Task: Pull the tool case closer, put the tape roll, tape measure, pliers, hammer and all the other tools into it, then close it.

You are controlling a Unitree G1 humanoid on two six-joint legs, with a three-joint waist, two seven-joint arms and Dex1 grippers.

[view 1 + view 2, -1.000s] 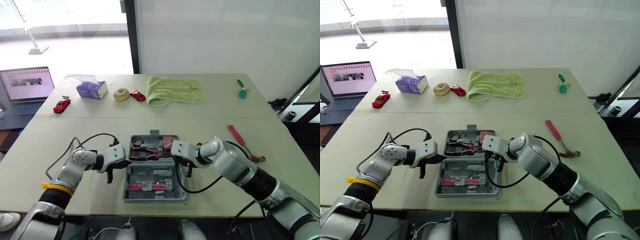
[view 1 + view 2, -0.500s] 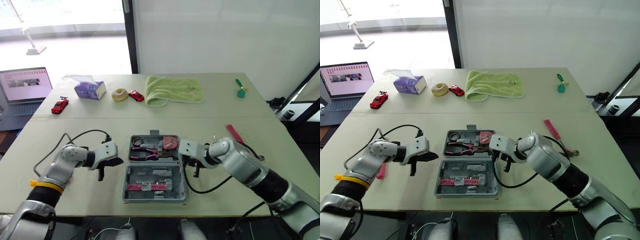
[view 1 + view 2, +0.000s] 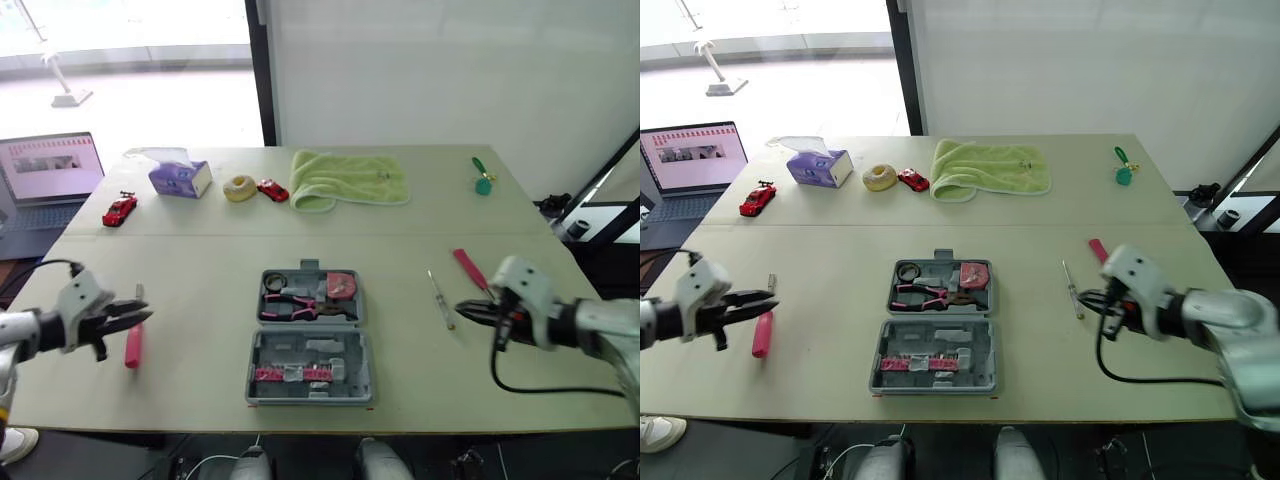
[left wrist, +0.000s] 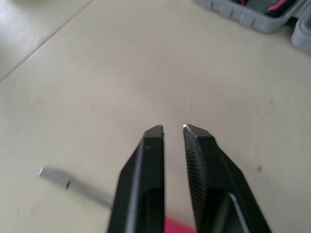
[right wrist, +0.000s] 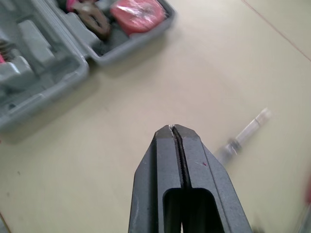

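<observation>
A laptop (image 3: 45, 170) is seen at the far left edge, beyond the counter (image 3: 200, 280). The left gripper (image 3: 138, 316) is held low over the counter's left end. Its fingers are slightly apart, with a narrow gap between the tips, and nothing is held. A pink-handled tool (image 3: 132, 346) is laid just beside and under it, with its metal shaft (image 4: 53, 177) pointing away.

Along the far side, a red toy car (image 3: 119, 211), a tissue box (image 3: 180, 178), a donut, a second small red car (image 3: 272, 190) and a green towel (image 3: 350, 180) are lined up, all well apart from the case.

The case (image 3: 362, 352) is laid open at the centre, near the front edge. The pliers (image 3: 295, 300) and the red tape measure (image 3: 340, 286) are already set in its far half. Pink bits (image 3: 290, 374) are seen in the near half.

To the right of the case, a clear-handled screwdriver (image 3: 438, 298) is laid on the counter. The right gripper (image 3: 462, 308) is held just beside it, fingers pressed together and empty. The hammer (image 3: 468, 267) is laid right behind that gripper, and only its pink handle can be seen. A small green item (image 3: 484, 180) is placed at the far right corner.
</observation>
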